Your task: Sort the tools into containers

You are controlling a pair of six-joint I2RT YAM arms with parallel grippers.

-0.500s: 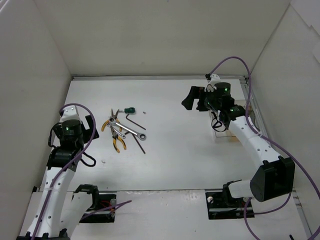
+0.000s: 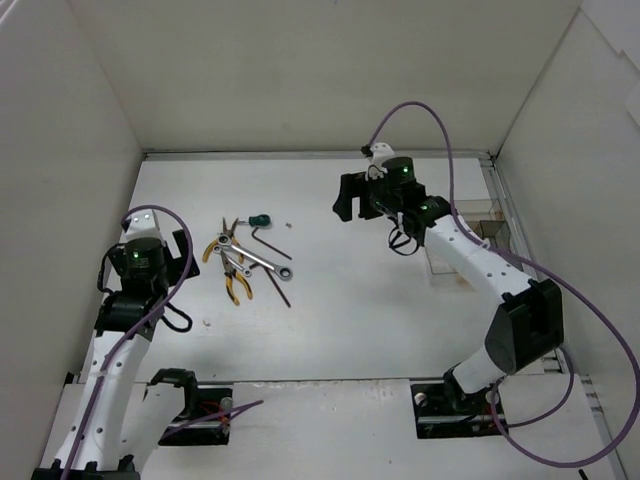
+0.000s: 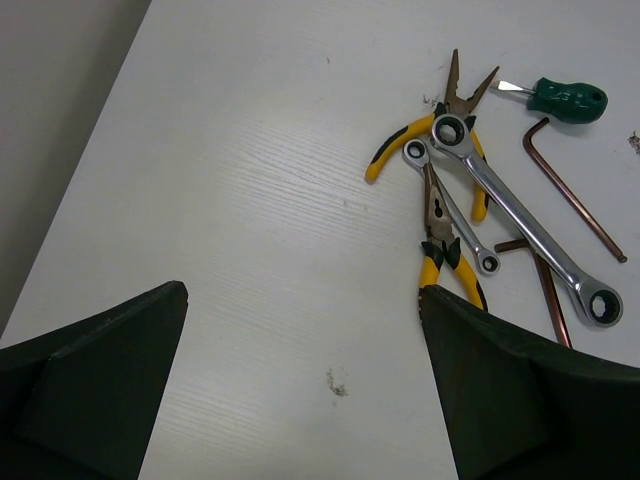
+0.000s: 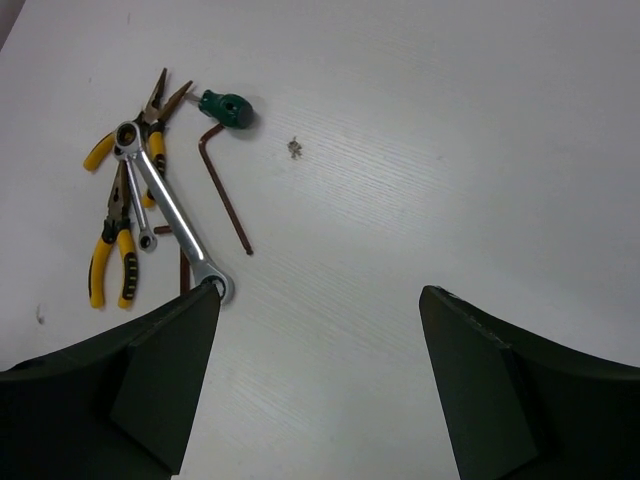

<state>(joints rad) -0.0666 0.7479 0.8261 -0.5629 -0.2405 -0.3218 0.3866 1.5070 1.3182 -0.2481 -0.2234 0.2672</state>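
Note:
The tools lie in a loose pile at the left middle of the table: two yellow-handled pliers [image 2: 237,285], a silver wrench [image 2: 262,262], a green-handled screwdriver [image 2: 260,219] and dark hex keys [image 2: 268,243]. My left gripper [image 2: 183,255] is open and empty, just left of the pile. In the left wrist view [image 3: 303,290] the pliers [image 3: 440,250] and wrench [image 3: 520,230] lie ahead to the right. My right gripper [image 2: 350,200] is open and empty, above the table right of the pile. Its wrist view [image 4: 320,290] shows the wrench [image 4: 170,215] and screwdriver [image 4: 225,107]. A clear container [image 2: 437,262] stands at the right, partly behind the right arm.
A tiny loose screw [image 4: 294,148] lies right of the screwdriver. A smaller silver wrench [image 3: 450,215] lies among the pliers. White walls close the table at the back and on both sides.
My right arm has swung left, carrying its open gripper away from the container and nearer the tool pile. The left arm and the tools have not moved.

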